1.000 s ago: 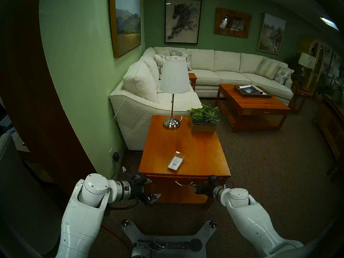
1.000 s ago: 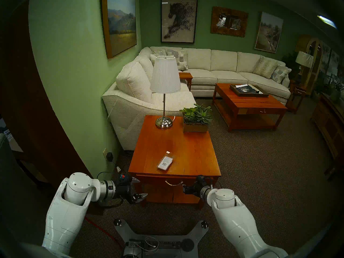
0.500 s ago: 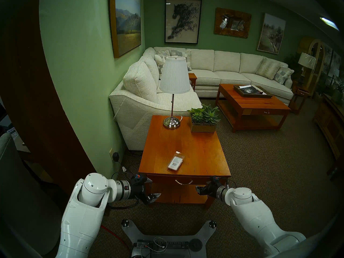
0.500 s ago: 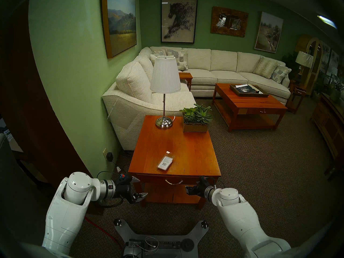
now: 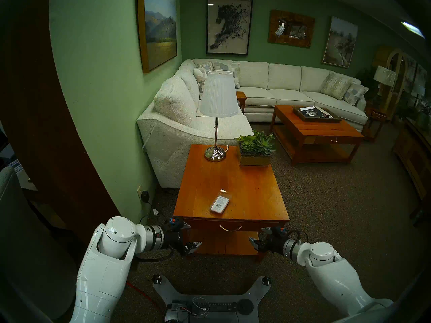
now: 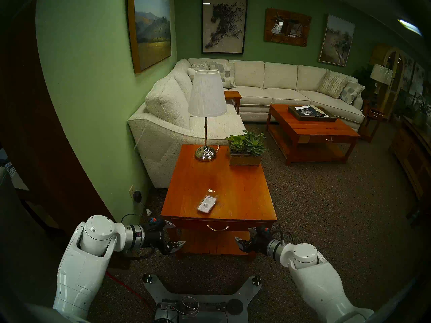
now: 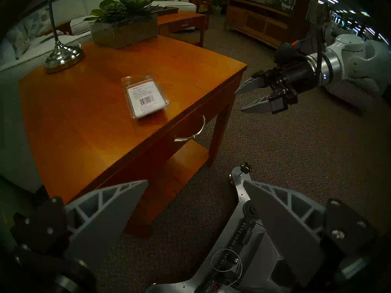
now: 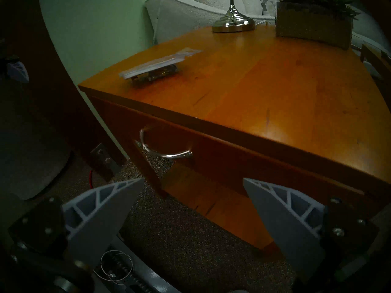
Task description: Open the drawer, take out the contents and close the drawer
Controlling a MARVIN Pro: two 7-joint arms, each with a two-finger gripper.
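Observation:
The drawer (image 5: 254, 225) sits shut under the top of the orange-brown end table (image 5: 256, 194), and its curved silver handle (image 5: 230, 228) is free. The contents, a clear packet (image 5: 220, 204) with a barcode label, lies flat on the tabletop near the front edge. My left gripper (image 5: 193, 234) hangs open at the table's front left corner, holding nothing. My right gripper (image 5: 256, 234) is open and empty, right of the handle and clear of it. The right wrist view shows the handle (image 8: 163, 146) ahead of its spread fingers (image 8: 101, 212).
A lamp (image 5: 215, 152) and a succulent planter (image 5: 255, 152) stand at the table's far end. A white sofa (image 5: 177, 119) flanks the table's left. A larger coffee table (image 5: 314, 133) stands further right. My base plate (image 5: 210, 294) lies on the carpet below the table.
The drawer, slightly out a second ago, has slid in flush. My right gripper has drawn back right of the handle and opened. The left arm and the packet have stayed still.

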